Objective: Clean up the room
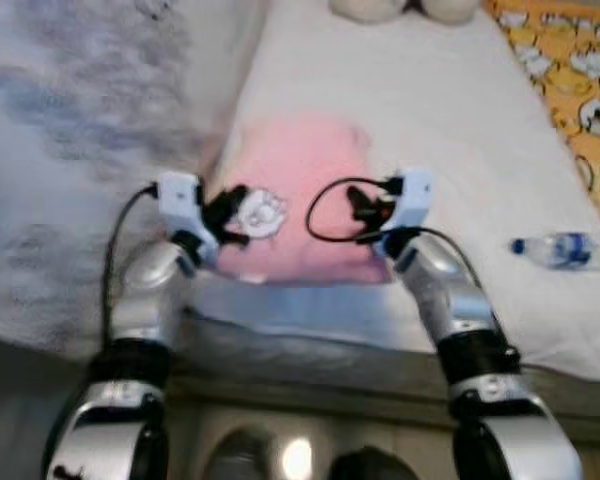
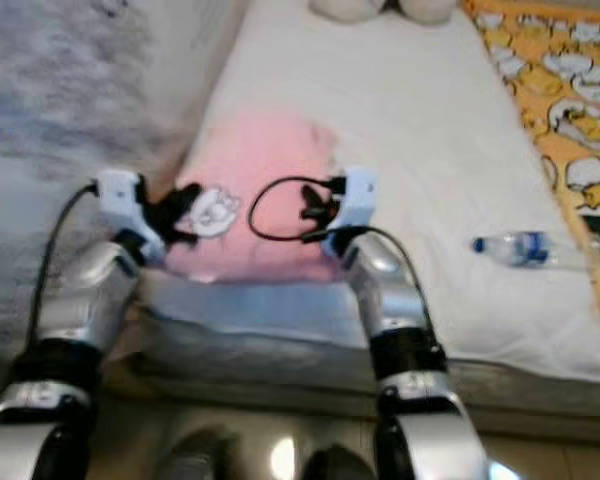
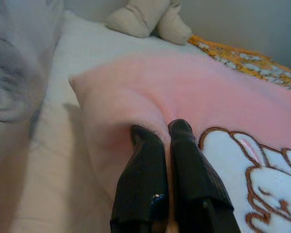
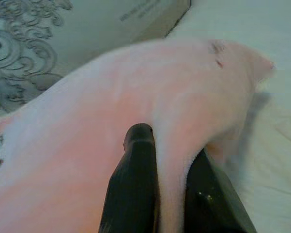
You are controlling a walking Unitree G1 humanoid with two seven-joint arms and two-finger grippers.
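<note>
Both grippers, left gripper (image 1: pixel 232 212) and right gripper (image 1: pixel 368 212), are pinched closed on opposite edges of the pink pillow (image 1: pixel 305 200) held up above the bed (image 1: pixel 430 110); water bottle (image 1: pixel 560 249) looks still unhandled, so cleanup seems early.

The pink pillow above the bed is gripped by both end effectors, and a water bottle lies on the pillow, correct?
Not quite. Both the left end effector and right end effector pinch the pink pillow, but the left eye view shows the water bottle lying apart from it on the white bed.
</note>
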